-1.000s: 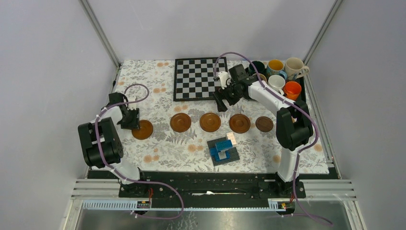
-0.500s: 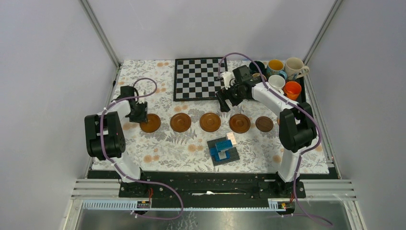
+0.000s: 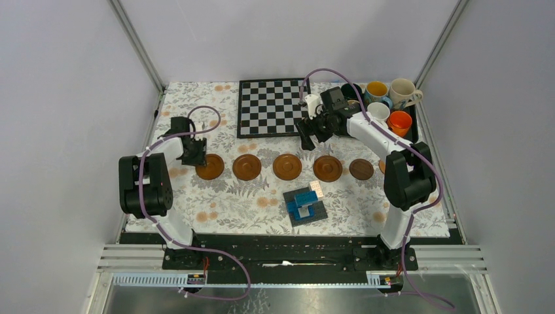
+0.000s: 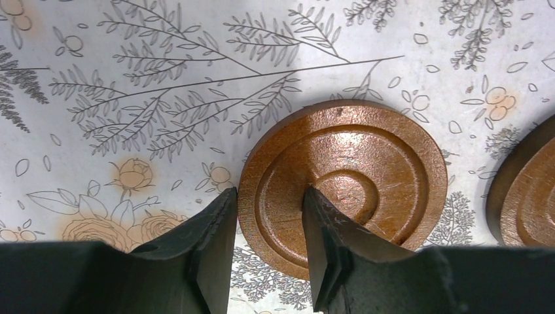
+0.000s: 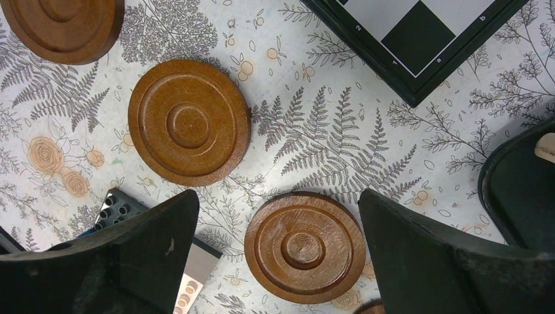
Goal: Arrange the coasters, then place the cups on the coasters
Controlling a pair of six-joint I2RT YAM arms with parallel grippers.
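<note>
Brown, round and wooden, the leftmost coaster (image 4: 366, 157) lies on the floral-clothed worktop (image 3: 216, 98), its rim pinched between the narrowly closed left fingers (image 4: 209, 248). The right fingers (image 5: 131, 248) hang spread wide and empty above two more ringed wooden coasters (image 5: 304, 247), beside a corner of the black-and-white chessboard (image 5: 419, 39).

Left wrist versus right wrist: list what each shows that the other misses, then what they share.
Left wrist only: the left gripper shut on a coaster at its rim. Right wrist only: the open right gripper, a chessboard corner and a block toy. Both: the floral cloth and brown coasters.
</note>
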